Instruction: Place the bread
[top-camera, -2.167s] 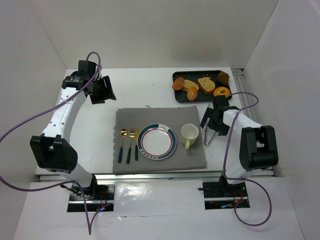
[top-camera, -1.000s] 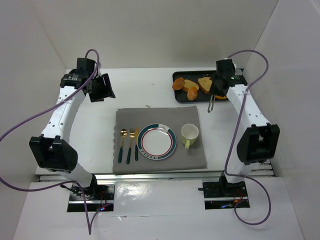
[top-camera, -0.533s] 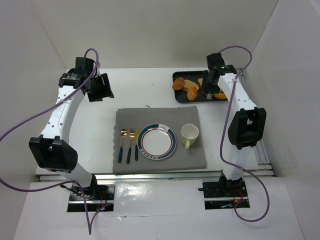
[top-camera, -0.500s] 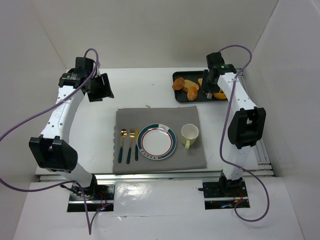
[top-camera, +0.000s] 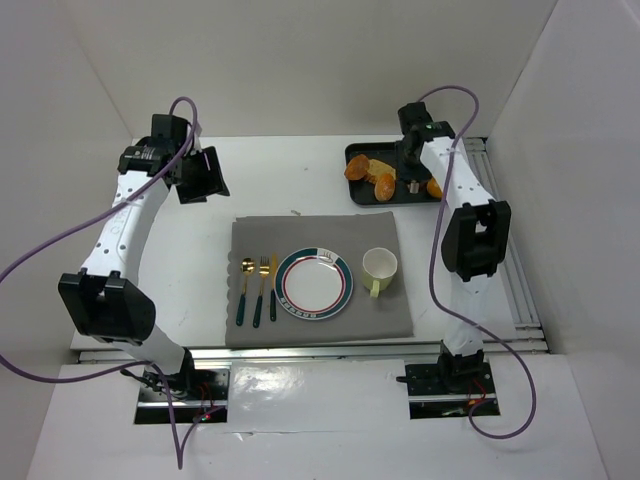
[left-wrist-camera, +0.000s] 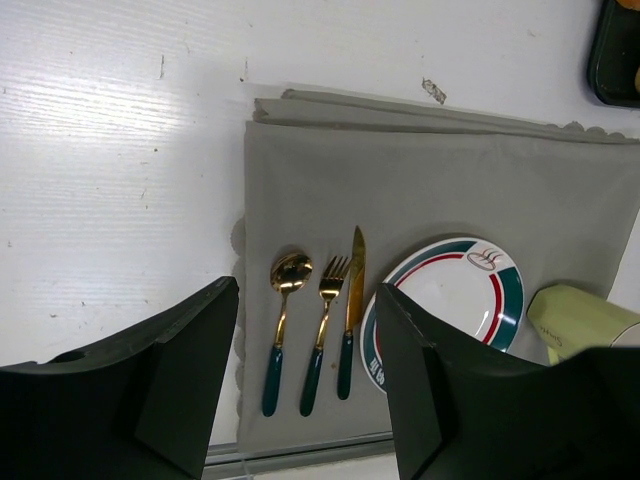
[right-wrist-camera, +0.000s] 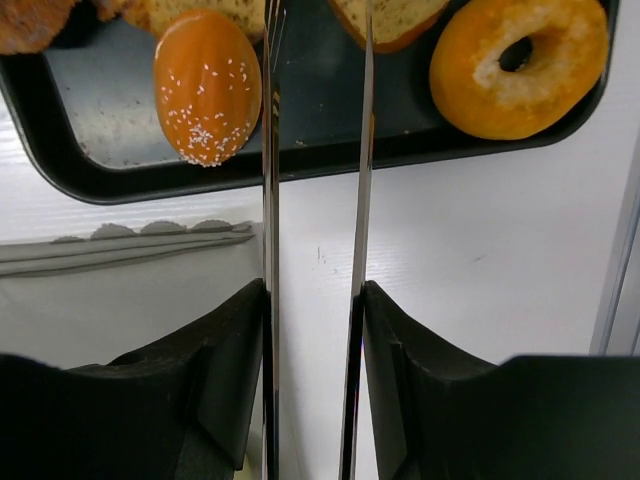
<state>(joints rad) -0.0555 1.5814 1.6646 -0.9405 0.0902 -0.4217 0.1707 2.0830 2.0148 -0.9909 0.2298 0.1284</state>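
Observation:
Several breads lie on a black tray (top-camera: 362, 198) at the back right: a seeded bun (right-wrist-camera: 207, 86), a doughnut (right-wrist-camera: 520, 66), a bread slice (right-wrist-camera: 395, 15) and a croissant (top-camera: 357, 167). My right gripper (right-wrist-camera: 312, 300) is shut on metal tongs (right-wrist-camera: 269, 200). The two tong blades stand slightly apart, their tips over the tray between the bun and the slice, with nothing between them. In the top view the right gripper (top-camera: 412, 168) hovers over the tray's middle. My left gripper (left-wrist-camera: 305, 300) is open and empty, high over the table's left side.
A grey placemat (top-camera: 390, 315) holds a white plate with a green and red rim (top-camera: 313, 283), a pale green cup (top-camera: 379, 268), and a spoon, fork and knife (top-camera: 258, 290). White walls enclose the table on three sides.
The right arm has swung from beside the cup to the tray, then shifted left over it. The tong blades have drawn closer together. The left arm is almost still.

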